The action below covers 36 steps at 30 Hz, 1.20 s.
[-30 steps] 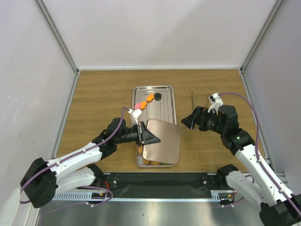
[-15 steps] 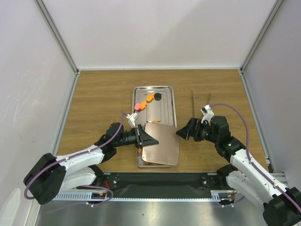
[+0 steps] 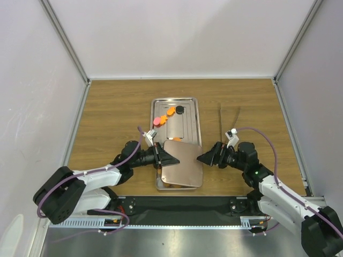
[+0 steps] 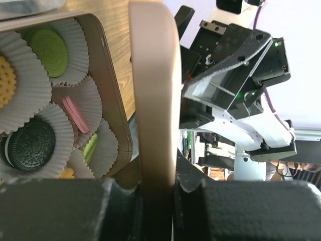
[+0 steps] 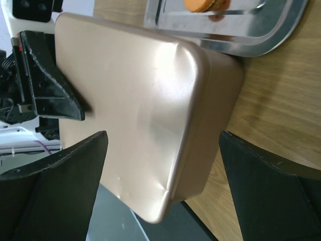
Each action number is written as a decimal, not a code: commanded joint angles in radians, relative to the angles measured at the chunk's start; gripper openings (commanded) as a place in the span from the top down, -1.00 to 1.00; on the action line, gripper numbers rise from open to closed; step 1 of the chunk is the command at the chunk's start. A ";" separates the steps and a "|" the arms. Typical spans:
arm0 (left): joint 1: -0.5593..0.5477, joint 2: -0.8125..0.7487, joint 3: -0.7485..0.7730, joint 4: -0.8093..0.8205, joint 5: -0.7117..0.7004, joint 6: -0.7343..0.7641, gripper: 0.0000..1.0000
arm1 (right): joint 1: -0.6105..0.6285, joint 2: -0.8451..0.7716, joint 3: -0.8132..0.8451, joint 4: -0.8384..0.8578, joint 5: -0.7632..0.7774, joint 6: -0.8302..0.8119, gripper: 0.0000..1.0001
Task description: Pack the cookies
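At lower centre, the left hand point(image 3: 171, 157) pinches a rose-gold metal lid point(image 3: 186, 167) over the cookies point(image 4: 30, 145), seemingly for closing. The right hand point(image 3: 203, 158) gapes alongside.

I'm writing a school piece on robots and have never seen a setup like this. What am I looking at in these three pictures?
Two robot arms are bolted at the near edge of a wooden table. The wide picture looks down from above. The other two come from a small camera on each wrist.

The left gripper is clamped on the edge of a copper-coloured lid. It holds the lid over a tin in which paper cups hold cookies. The right gripper is open at the lid's opposite edge and has not closed on it.

Farther back, a steel tray carries loose cookies: pink, orange and black.
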 commanded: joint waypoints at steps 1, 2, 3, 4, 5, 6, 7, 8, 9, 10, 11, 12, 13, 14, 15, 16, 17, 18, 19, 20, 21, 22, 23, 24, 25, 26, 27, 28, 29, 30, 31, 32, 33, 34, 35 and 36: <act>0.018 0.012 -0.015 0.131 0.032 -0.025 0.74 | 0.036 0.022 -0.014 0.158 -0.007 0.054 -0.99; 0.019 0.017 -0.018 0.137 0.032 -0.028 0.74 | 0.046 0.040 -0.020 0.181 0.000 0.061 -0.99; 0.022 0.020 -0.020 0.143 0.037 -0.029 0.73 | 0.054 0.056 -0.022 0.192 0.012 0.063 -0.99; 0.022 0.027 -0.026 0.151 0.038 -0.031 0.73 | 0.069 0.066 -0.023 0.204 0.016 0.066 -0.99; 0.020 0.029 -0.029 0.158 0.038 -0.034 0.73 | 0.077 0.076 -0.023 0.215 0.023 0.069 -0.99; 0.022 0.029 -0.033 0.165 0.038 -0.039 0.72 | 0.083 0.101 -0.023 0.233 0.032 0.071 -1.00; 0.025 0.034 -0.038 0.172 0.038 -0.039 0.72 | 0.098 0.111 -0.023 0.241 0.039 0.072 -0.99; 0.023 0.038 -0.041 0.175 0.040 -0.039 0.72 | 0.106 0.123 -0.023 0.247 0.046 0.072 -0.99; 0.026 0.041 -0.041 0.180 0.041 -0.039 0.71 | 0.112 0.140 -0.022 0.256 0.056 0.072 -0.99; 0.026 0.044 -0.044 0.188 0.043 -0.039 0.71 | 0.117 0.151 -0.020 0.258 0.059 0.074 -1.00; 0.026 0.054 -0.044 0.191 0.044 -0.039 0.70 | 0.123 0.157 -0.019 0.261 0.062 0.074 -0.99; 0.028 0.057 -0.044 0.194 0.046 -0.042 0.68 | 0.123 0.169 -0.015 0.264 0.066 0.074 -0.99; 0.028 0.061 -0.044 0.198 0.049 -0.040 0.67 | 0.126 0.169 -0.014 0.259 0.069 0.072 -0.99; 0.029 0.067 -0.044 0.198 0.049 -0.039 0.65 | 0.131 0.172 -0.012 0.255 0.075 0.071 -0.99; 0.031 0.072 -0.046 0.203 0.049 -0.039 0.63 | 0.131 0.172 -0.009 0.247 0.079 0.069 -0.99; 0.032 0.075 -0.050 0.212 0.049 -0.040 0.62 | 0.134 0.171 -0.003 0.229 0.084 0.063 -0.99; 0.035 0.080 -0.050 0.215 0.049 -0.040 0.60 | 0.135 0.168 0.000 0.221 0.092 0.058 -0.97; 0.038 0.086 -0.052 0.218 0.052 -0.040 0.57 | 0.137 0.168 0.004 0.209 0.098 0.055 -0.95; 0.042 0.089 -0.055 0.227 0.050 -0.040 0.57 | 0.138 0.163 0.012 0.184 0.104 0.048 -0.92; 0.043 0.093 -0.055 0.232 0.052 -0.042 0.56 | 0.138 0.160 0.017 0.173 0.115 0.042 -0.87; 0.046 0.103 -0.055 0.237 0.055 -0.042 0.55 | 0.138 0.160 0.018 0.167 0.116 0.038 -0.86; 0.048 0.106 -0.056 0.246 0.057 -0.042 0.54 | 0.140 0.163 0.021 0.164 0.118 0.034 -0.85; 0.048 0.112 -0.056 0.249 0.057 -0.042 0.54 | 0.140 0.163 0.024 0.161 0.118 0.032 -0.84; 0.051 0.115 -0.056 0.252 0.058 -0.042 0.52 | 0.140 0.168 0.026 0.161 0.118 0.031 -0.84; 0.052 0.123 -0.058 0.258 0.060 -0.042 0.50 | 0.140 0.172 0.027 0.161 0.118 0.028 -0.83; 0.054 0.126 -0.059 0.261 0.063 -0.042 0.49 | 0.142 0.181 0.031 0.163 0.118 0.028 -0.82; 0.055 0.129 -0.059 0.266 0.064 -0.043 0.48 | 0.142 0.186 0.034 0.164 0.118 0.028 -0.81; 0.057 0.135 -0.062 0.272 0.067 -0.045 0.44 | 0.143 0.191 0.034 0.167 0.118 0.028 -0.80; 0.060 0.136 -0.064 0.273 0.069 -0.043 0.42 | 0.143 0.203 0.035 0.175 0.116 0.028 -0.79; 0.061 0.138 -0.066 0.277 0.069 -0.045 0.38 | 0.146 0.209 0.037 0.179 0.116 0.028 -0.78; 0.061 0.138 -0.070 0.283 0.070 -0.045 0.36 | 0.149 0.217 0.038 0.181 0.118 0.028 -0.77; 0.066 0.135 -0.072 0.283 0.072 -0.046 0.34 | 0.151 0.223 0.040 0.184 0.118 0.026 -0.75; 0.066 0.135 -0.073 0.283 0.073 -0.045 0.30 | 0.152 0.235 0.044 0.186 0.119 0.028 -0.74; 0.068 0.132 -0.075 0.281 0.075 -0.045 0.29 | 0.157 0.243 0.046 0.189 0.121 0.023 -0.73; 0.071 0.130 -0.075 0.280 0.078 -0.042 0.28 | 0.161 0.247 0.047 0.190 0.122 0.028 -0.71; 0.072 0.127 -0.075 0.277 0.080 -0.039 0.26 | 0.164 0.258 0.049 0.193 0.124 0.029 -0.70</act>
